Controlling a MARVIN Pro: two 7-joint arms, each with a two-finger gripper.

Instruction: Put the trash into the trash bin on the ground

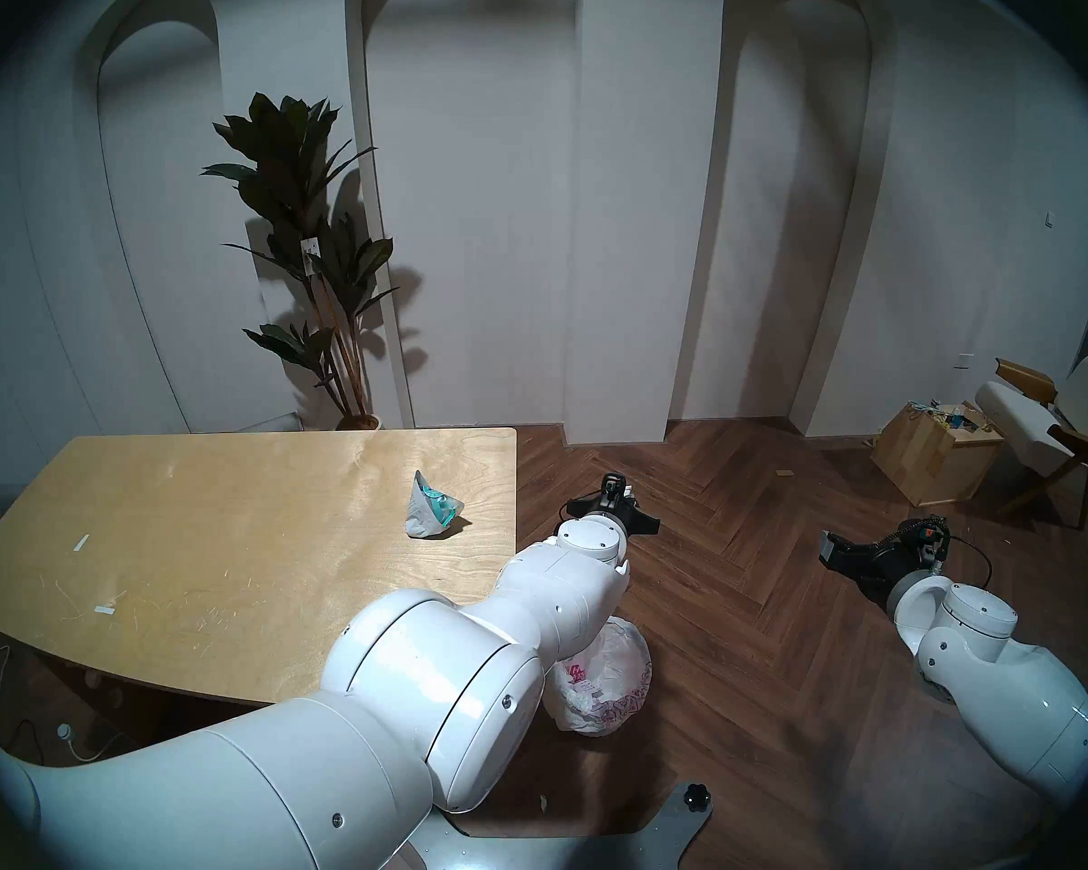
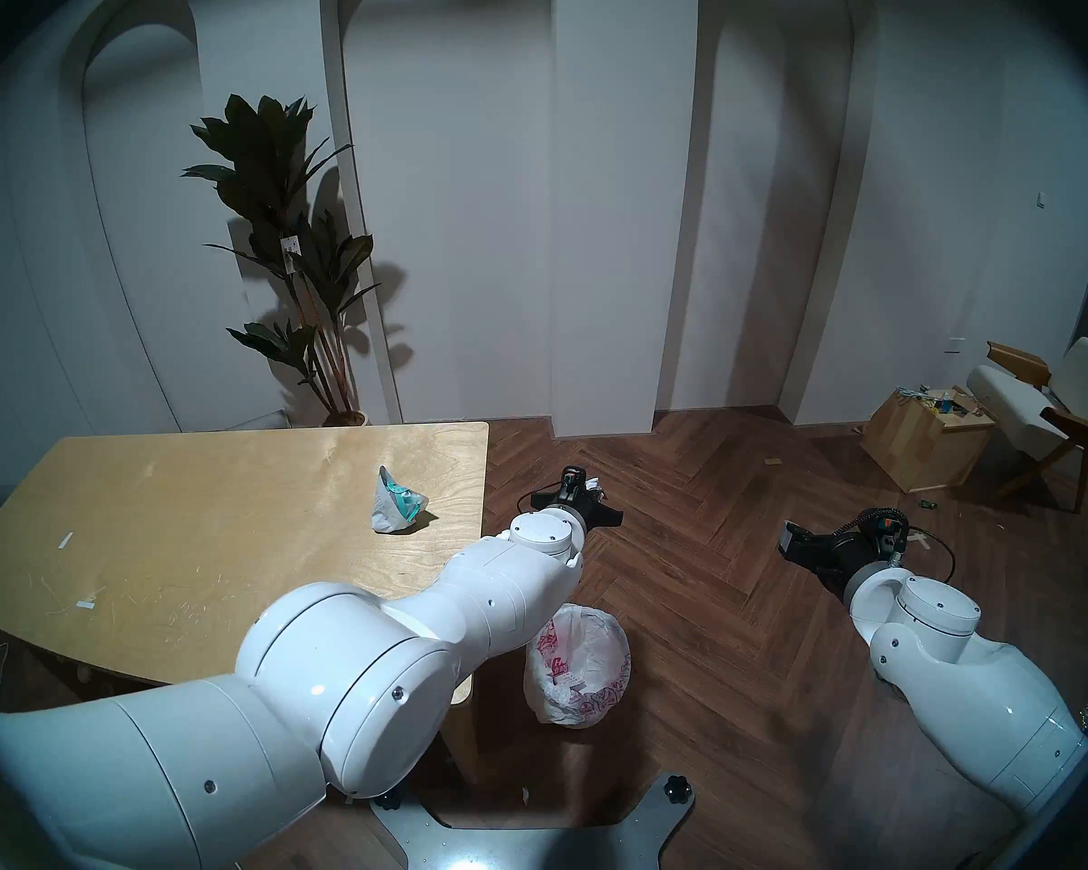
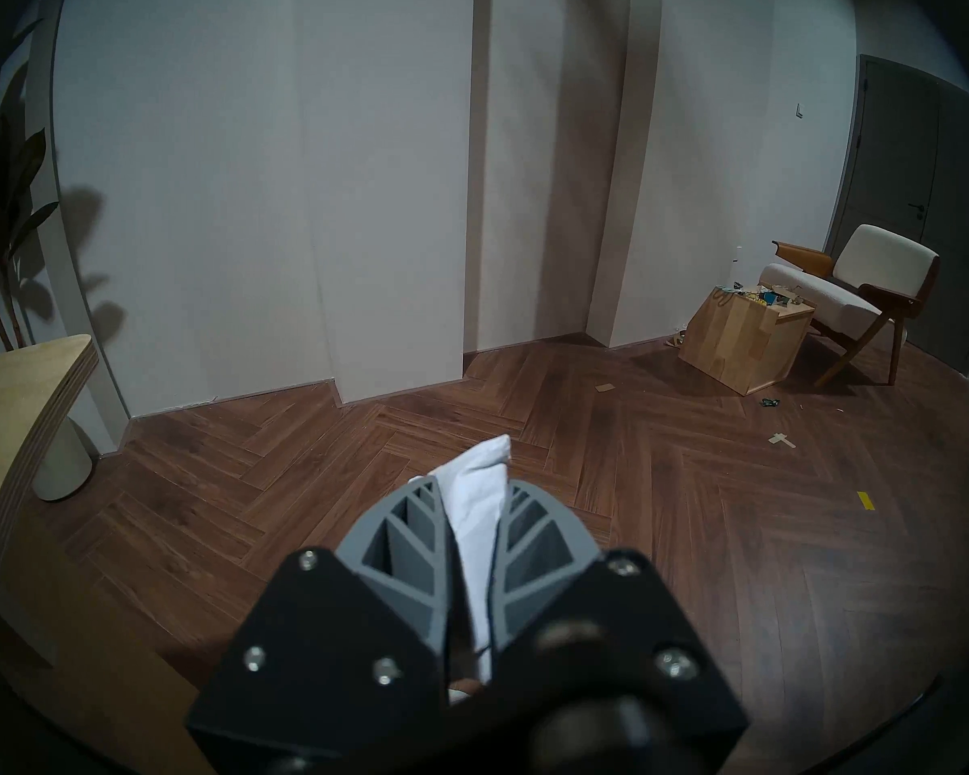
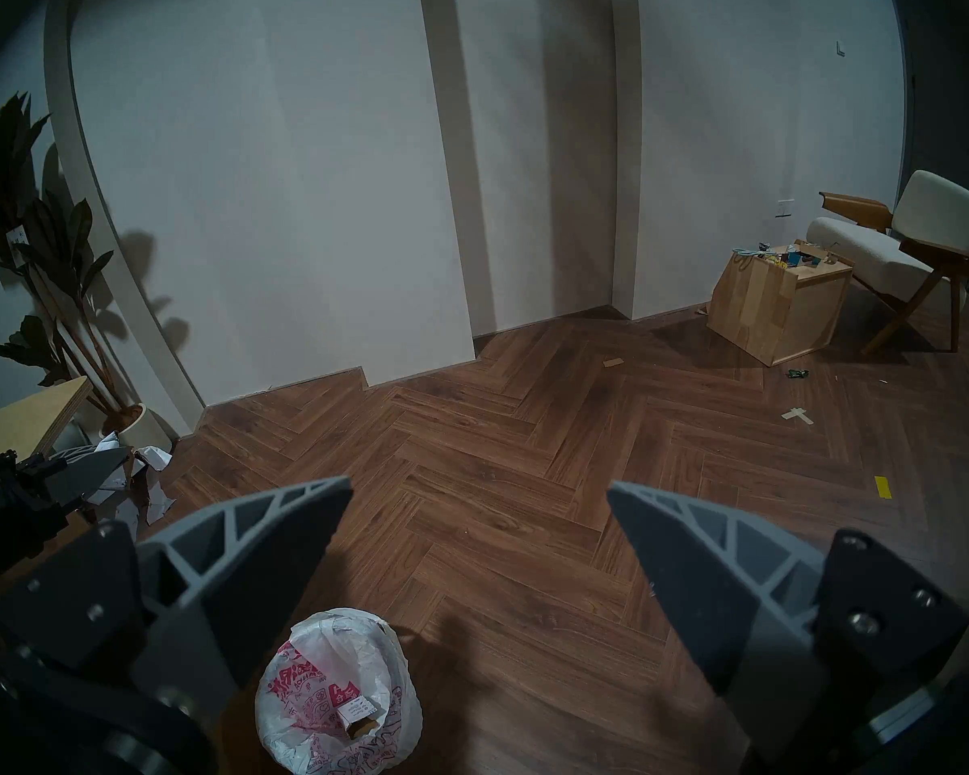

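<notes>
Left gripper [image 3: 471,511] fingers clamped on a white paper wad [image 3: 479,494] over the floor; right gripper [image 4: 479,511] fingers apart; trash bin [image 4: 281,718] holds a small cardboard box [image 4: 356,715]; wrapper [image 1: 431,506] on worktop [image 1: 215,536].

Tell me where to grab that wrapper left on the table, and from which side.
Judging from the head views, take the wrapper by its raised, pinched peak at the far end, coming straight down from above. It sits crumpled like a small tent on the table, wide at the base and narrow on top, so the peak likely fits between fingers best.
</notes>
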